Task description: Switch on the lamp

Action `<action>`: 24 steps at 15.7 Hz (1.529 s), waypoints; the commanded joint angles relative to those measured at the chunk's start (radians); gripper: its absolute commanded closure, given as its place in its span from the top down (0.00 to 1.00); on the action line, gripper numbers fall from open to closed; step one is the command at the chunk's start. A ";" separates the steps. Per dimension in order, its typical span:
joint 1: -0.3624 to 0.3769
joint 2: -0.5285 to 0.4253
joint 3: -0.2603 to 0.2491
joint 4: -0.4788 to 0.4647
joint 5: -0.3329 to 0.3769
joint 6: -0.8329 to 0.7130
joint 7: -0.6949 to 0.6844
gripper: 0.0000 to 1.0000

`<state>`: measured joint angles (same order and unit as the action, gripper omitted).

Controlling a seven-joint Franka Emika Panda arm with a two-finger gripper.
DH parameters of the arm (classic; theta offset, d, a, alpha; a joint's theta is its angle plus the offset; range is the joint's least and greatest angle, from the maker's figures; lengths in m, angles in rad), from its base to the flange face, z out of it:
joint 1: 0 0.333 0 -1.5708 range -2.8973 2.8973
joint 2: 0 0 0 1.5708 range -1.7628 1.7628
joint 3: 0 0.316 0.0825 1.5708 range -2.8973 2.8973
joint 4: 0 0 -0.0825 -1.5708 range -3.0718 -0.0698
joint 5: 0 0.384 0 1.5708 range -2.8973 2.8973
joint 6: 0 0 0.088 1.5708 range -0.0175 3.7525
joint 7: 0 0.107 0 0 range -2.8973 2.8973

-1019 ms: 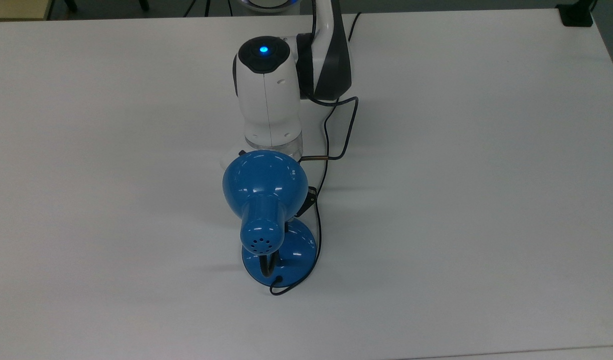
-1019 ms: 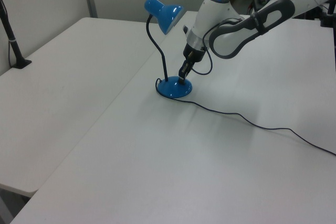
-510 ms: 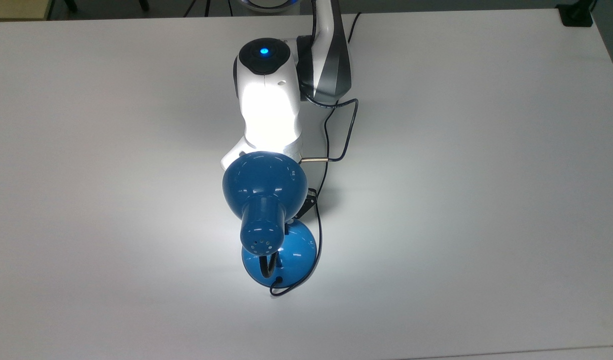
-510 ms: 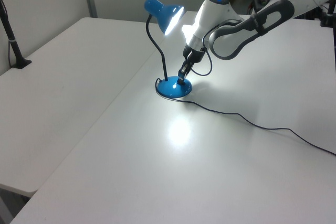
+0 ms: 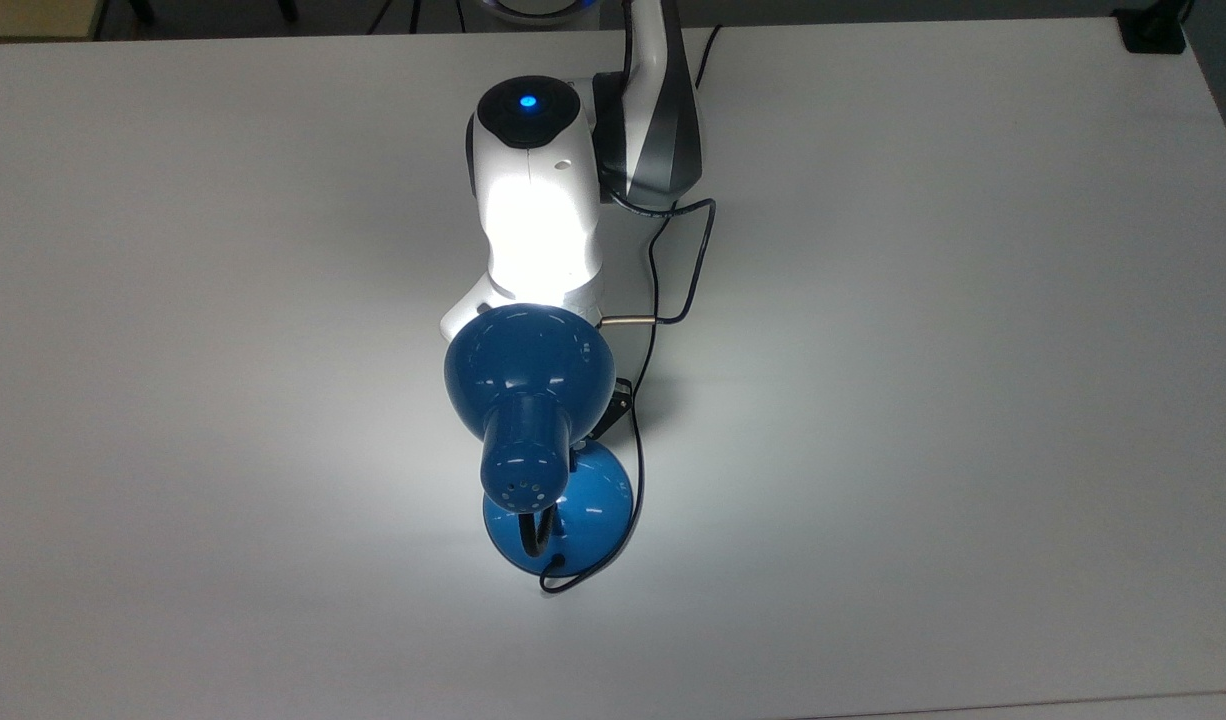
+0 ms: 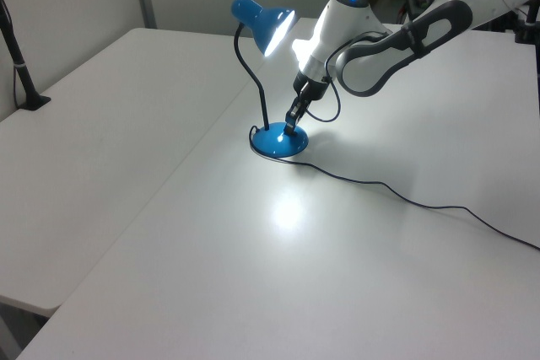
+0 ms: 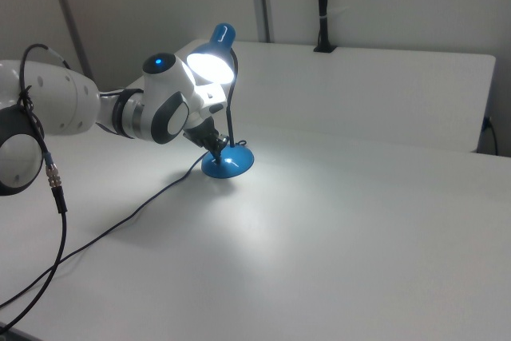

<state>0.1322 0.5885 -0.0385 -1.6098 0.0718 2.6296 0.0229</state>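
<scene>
The blue lamp (image 5: 528, 375) stands mid-table and is lit: its bell shade (image 6: 272, 23) glows white inside (image 7: 211, 65) and throws a bright patch on the table (image 6: 287, 208). A black gooseneck rises from the round blue base (image 5: 593, 510). My gripper (image 6: 290, 129) reaches down under the shade, its narrow dark tip resting on the top of the base (image 7: 227, 163), fingers shut with nothing held. In the top view the shade hides most of the gripper. The lamp's thin black cord (image 6: 405, 200) trails off across the table.
The white table (image 5: 923, 400) is wide and bare around the lamp. My arm's own cable (image 5: 688, 260) loops beside the wrist. A black clamped post (image 6: 21, 73) stands at the left view's left edge, another post (image 7: 322, 5) at the right view's back.
The lamp was dark one second ago and has been lit since half a second ago. The gripper tip has stayed on the base, and the arm has barely moved.
</scene>
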 commanded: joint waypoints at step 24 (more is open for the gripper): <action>-0.123 -0.664 -0.012 -0.196 -0.035 -0.898 0.048 1.00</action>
<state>0.0144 -0.0803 -0.0478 -1.8414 0.0520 1.8078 0.0940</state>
